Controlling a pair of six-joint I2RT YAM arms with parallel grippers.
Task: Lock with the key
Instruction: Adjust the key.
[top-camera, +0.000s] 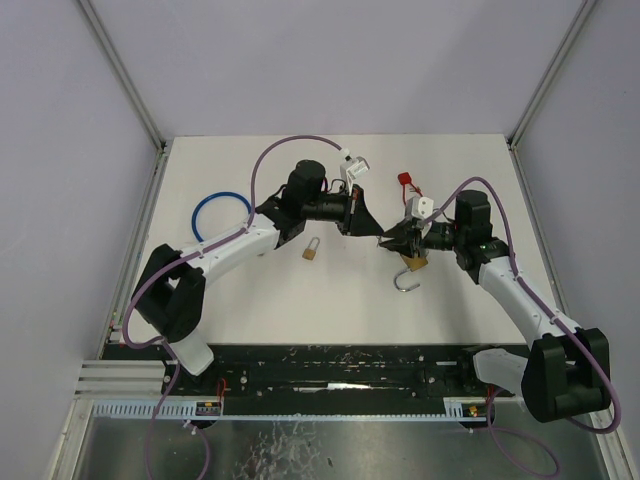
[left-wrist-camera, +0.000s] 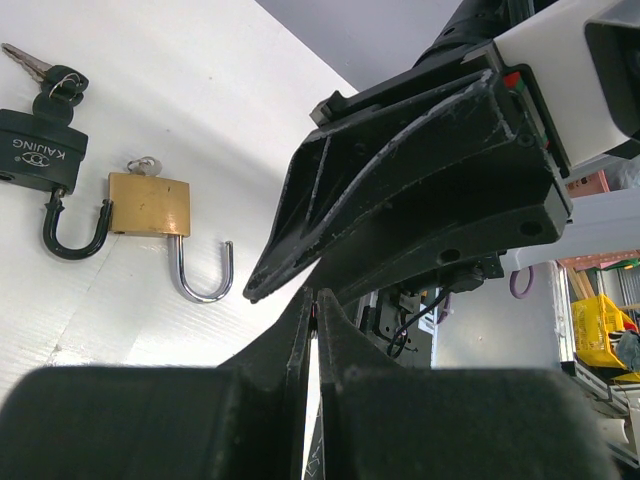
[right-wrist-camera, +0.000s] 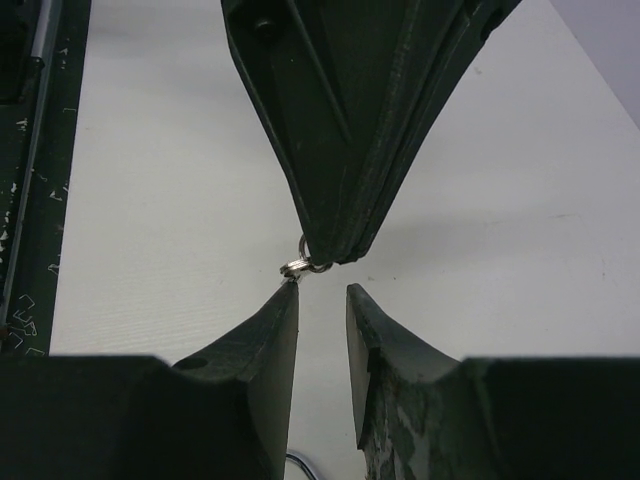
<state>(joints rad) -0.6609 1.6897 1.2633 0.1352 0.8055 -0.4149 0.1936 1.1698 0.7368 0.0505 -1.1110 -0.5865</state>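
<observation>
One white table (top-camera: 280, 300) holds it all. Two robot arms reach over it, the left arm (top-camera: 230, 245) from the lower left of the top view and the right arm (top-camera: 515, 290) from the lower right. Their tips meet in the middle. Of the two claws, the left claw (left-wrist-camera: 315, 305) is pressed tight together. In the right wrist view a tiny key ring (right-wrist-camera: 298, 264) sticks out of its tip, and what else it pinches is hidden. The right claw (right-wrist-camera: 322, 295) is spread a little with nothing in the gap, and one of its fingers (right-wrist-camera: 275, 325) touches the key ring. One blue ring (top-camera: 195, 215) lies in the left part of the top view. Three padlocks are there. The black padlock (left-wrist-camera: 40, 150) is in the upper left of the left wrist view. Its hoop points down the frame and its keys (left-wrist-camera: 35, 70) point to the upper left corner; I cannot count them. Just beside it on the right lies the big brass padlock (left-wrist-camera: 150, 205), flat, its long side going across the frame. One key (left-wrist-camera: 145, 166) shows at its top end, and its silver hoop (left-wrist-camera: 205, 275) points down, swung open to the right. In the top view it lies just below the right claw. The small brass padlock (top-camera: 312, 250) lies alone near the middle of the top view, hoop pointing up. One small red thing (top-camera: 404, 179) lies above the claws.
</observation>
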